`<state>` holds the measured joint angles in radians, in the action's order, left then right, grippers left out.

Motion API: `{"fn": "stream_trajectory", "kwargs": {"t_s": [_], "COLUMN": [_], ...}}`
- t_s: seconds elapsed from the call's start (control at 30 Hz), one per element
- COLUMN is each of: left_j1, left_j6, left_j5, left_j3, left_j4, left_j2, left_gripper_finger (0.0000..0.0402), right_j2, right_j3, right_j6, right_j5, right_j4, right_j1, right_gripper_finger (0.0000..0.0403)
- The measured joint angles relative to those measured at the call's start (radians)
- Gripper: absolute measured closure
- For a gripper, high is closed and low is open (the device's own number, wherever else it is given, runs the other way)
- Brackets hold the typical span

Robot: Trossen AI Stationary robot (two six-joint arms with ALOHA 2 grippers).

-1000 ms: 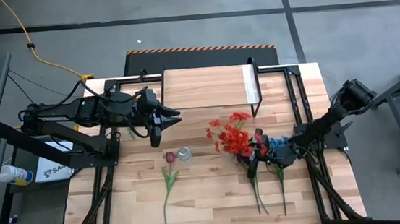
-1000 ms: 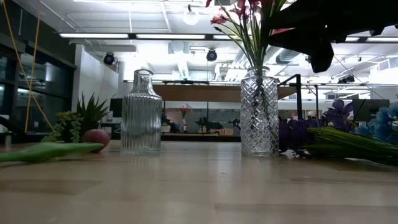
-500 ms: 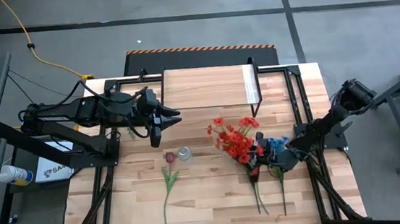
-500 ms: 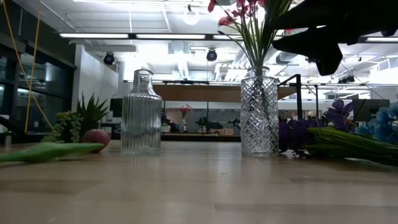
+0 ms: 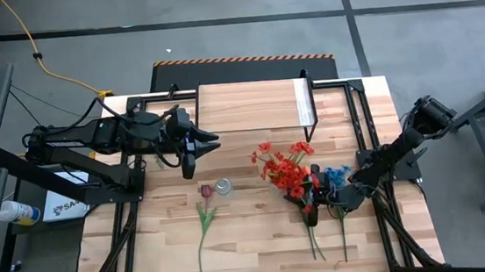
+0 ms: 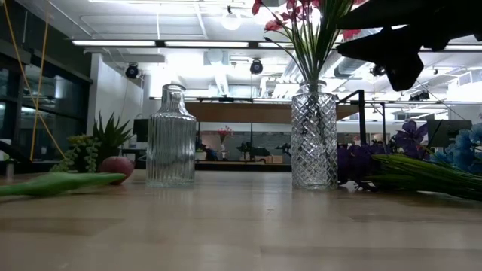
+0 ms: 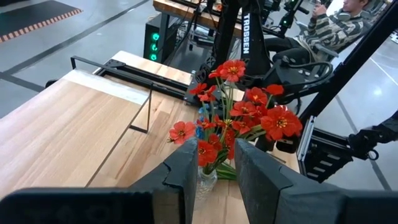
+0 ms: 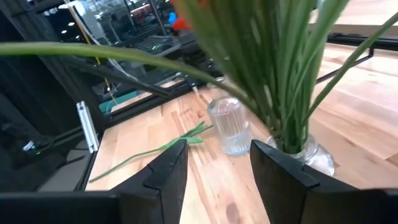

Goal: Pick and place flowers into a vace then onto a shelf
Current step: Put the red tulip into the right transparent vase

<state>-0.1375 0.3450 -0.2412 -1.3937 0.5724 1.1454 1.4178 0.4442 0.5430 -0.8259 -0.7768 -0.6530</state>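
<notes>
— Near the right edge of the surface (image 5: 260, 240), what stands there?
— A cut-glass vase (image 6: 314, 135) with the red flowers (image 5: 285, 169) in it, stems down in the neck and blooms spread above. The right gripper (image 5: 329, 196) hangs just beside it, on the side toward the right edge. Its jaws are parted in the right wrist view, with the green stems ahead of them and nothing between them.
— And the other flowers?
— Blue and purple ones (image 6: 422, 154) lie flat on the surface beside that vase, close to the right edge. One single stem with a dark red bloom (image 5: 205, 211) lies toward the left half, its bloom next to a ribbed empty bottle (image 6: 171, 137).
— Where is the shelf?
— The shelf (image 5: 253, 105) stands at the far edge, about the middle, its light board bare.
— The left arm?
— The left gripper (image 5: 198, 148) hovers over the far left part of the surface, beside the shelf and well apart from the vase. Its jaws stand narrowly apart and hold nothing.
— Anything else?
— A small spiky green plant (image 6: 105, 139) shows in the low view, left of the bottle.
</notes>
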Motion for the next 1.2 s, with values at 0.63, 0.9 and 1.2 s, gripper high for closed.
{"fn": "stream_trajectory", "kwargs": {"t_s": [0.63, 0.9, 1.2], "left_j1": [-0.031, -0.215, -0.363], "left_j6": [0.537, 0.908, 1.179], "left_j5": [0.282, 0.185, 0.15], "left_j3": [0.0, 0.0, 0.0], "left_j4": [0.439, 0.573, 0.585], "left_j2": [0.0, 0.0, 0.103], "left_gripper_finger": [0.0263, 0.0263, 0.0263], "right_j2": [0.0, -0.001, -0.001], "right_j3": [0.0, 0.0, 0.0], "right_j6": [0.112, 0.176, 0.189], "right_j5": [0.151, 0.28, 0.295], "right_j4": [-0.007, -0.014, -0.128], "right_j1": [-0.076, -0.077, -0.073], "right_gripper_finger": [0.0259, 0.0265, 0.0263]}}
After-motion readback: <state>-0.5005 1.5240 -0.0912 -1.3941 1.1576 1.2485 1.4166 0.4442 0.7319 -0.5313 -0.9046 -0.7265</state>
